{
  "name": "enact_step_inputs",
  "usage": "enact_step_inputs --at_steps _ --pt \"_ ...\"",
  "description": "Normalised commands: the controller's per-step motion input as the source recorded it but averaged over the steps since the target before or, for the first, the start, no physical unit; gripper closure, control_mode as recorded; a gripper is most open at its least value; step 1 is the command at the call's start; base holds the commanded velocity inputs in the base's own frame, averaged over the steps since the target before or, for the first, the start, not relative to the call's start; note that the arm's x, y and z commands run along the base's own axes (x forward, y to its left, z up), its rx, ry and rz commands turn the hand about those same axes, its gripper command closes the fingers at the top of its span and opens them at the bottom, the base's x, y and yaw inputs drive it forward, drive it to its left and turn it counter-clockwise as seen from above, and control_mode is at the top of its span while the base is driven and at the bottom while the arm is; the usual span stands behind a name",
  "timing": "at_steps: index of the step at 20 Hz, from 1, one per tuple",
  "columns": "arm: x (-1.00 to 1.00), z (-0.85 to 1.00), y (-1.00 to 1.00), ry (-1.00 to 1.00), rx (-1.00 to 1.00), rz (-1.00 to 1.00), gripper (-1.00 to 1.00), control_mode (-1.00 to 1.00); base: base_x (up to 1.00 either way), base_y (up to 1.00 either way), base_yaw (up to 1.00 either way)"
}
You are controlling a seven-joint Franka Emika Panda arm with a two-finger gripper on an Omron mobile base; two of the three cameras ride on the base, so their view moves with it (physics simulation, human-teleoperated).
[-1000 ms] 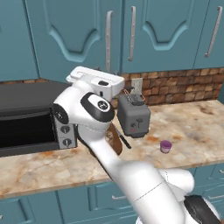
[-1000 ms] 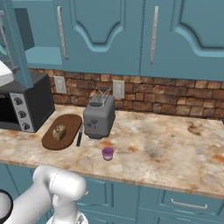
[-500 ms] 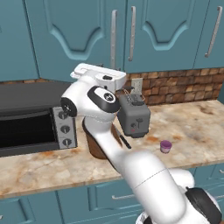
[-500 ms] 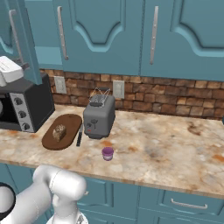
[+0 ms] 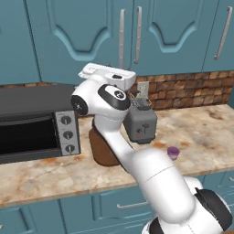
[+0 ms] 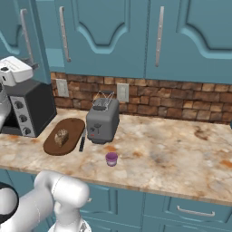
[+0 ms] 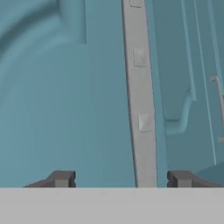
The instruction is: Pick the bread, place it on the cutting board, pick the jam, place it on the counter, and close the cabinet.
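So the easy parts look done: bread [image 6: 61, 137] is sitting on the cutting board [image 6: 68, 145], and the jam [image 6: 111, 158] is down on the counter [image 6: 181, 154], at about 4 o'clock from the toaster [image 6: 102, 121] and well apart from it. What's left is the cabinet [image 7: 52, 96].

In the hand view the gripper [image 7: 120, 178] is right up against the door face, fingertips [image 7: 61, 178] spread with nothing between them, and a pale strip that I'd guess is the door's bar handle runs from 12 to 6 o'clock between them. In the right base view that door [image 6: 25, 41] is swung out above the toaster oven [image 6: 27, 108], with the white hand [image 6: 16, 70] just beside it.

What worries me:
- a push near the edge could slide off and leave the door ajar
- open fingers could snag the edge or the bar handle [image 6: 26, 38]
- the elbow is near the toaster, so a wide swing might bump it and knock the jam.
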Motion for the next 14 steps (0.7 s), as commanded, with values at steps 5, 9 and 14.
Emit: enact_step_inputs --at_steps 5,9,14 --pt "0.37 0.0 -0.16 0.0 0.03 -0.03 -1.0 -1.0 0.0 0.0 0.0" --pt "0.39 0.0 -0.16 0.0 0.02 -0.03 -1.0 -1.0 0.0 0.0 0.0" --pt "0.35 0.0 -0.19 0.0 0.03 -0.01 -1.0 -1.0 0.0 0.0 0.0"
